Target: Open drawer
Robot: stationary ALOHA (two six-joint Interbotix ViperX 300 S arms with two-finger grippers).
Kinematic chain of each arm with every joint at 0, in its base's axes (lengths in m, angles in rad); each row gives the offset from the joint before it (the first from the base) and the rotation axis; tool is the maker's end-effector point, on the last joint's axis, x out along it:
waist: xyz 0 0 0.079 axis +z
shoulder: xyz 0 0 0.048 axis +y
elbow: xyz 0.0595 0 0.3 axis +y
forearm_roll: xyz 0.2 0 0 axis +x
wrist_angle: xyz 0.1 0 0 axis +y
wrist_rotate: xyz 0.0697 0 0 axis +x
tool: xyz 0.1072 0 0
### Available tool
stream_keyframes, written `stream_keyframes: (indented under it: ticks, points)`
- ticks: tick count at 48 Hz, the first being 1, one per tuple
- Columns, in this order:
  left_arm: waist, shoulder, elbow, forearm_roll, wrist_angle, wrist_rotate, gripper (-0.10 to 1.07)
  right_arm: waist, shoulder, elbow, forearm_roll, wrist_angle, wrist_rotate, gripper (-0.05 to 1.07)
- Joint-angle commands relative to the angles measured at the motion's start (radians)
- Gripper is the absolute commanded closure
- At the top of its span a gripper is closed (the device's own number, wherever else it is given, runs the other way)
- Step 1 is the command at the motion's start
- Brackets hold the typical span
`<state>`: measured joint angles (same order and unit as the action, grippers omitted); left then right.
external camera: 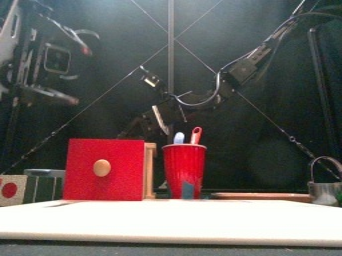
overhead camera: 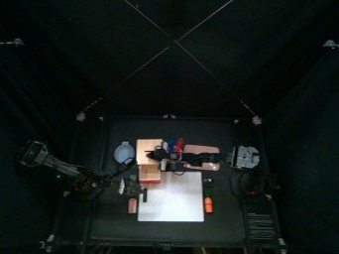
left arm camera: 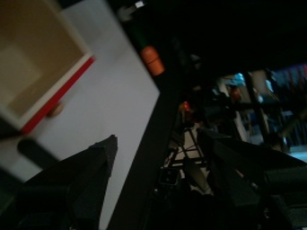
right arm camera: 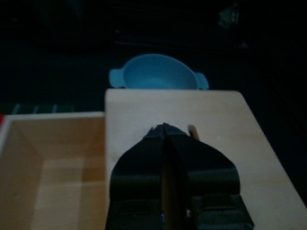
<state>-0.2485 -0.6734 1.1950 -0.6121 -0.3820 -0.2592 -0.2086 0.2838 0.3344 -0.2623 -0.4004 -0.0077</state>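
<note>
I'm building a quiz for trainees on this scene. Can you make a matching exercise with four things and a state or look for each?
Things:
1. red cup
2. blue bowl
3. left hand
4. drawer

Descriptions:
A. wide open, holding nothing
B. holds pens
C. red front with a round wooden knob
D. round, with two small handles

Pairs: 1-B, 2-D, 3-A, 4-C

The top camera hangs high above, looking straight down — the table (overhead camera: pixel 169 213) sits small at mid-picture. The front camera sits at table height, looking level across, close to the red-faced drawer (external camera: pixel 107 170). Each wrist camera looks along its own jaws; both catch that drawer — the left from farther off, the right from close above.
</note>
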Motion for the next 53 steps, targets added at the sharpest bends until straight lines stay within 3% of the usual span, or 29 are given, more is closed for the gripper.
stream_keyframes:
  ticks: [1,15,29,43,53]
  points:
    - [0.04,-0.055,0.002,0.112,0.002,0.044,-0.03,0.008,-0.091,0.008,0.003,-0.006,0.003,1.01]
    - [0.124,-0.127,0.023,0.36,0.009,0.11,-0.03,0.054,-0.318,0.215,0.034,-0.006,0.017,1.01]
    - [0.149,-0.127,0.031,0.535,-0.008,0.114,-0.02,0.092,-0.512,0.443,0.084,-0.014,0.015,1.01]
    - [0.196,-0.129,0.035,0.563,-0.015,0.114,-0.02,0.092,-0.611,0.541,0.124,-0.017,0.014,1.01]
    - [0.216,-0.129,0.04,0.566,-0.015,0.115,-0.03,0.092,-0.618,0.563,0.124,-0.018,0.014,1.01]
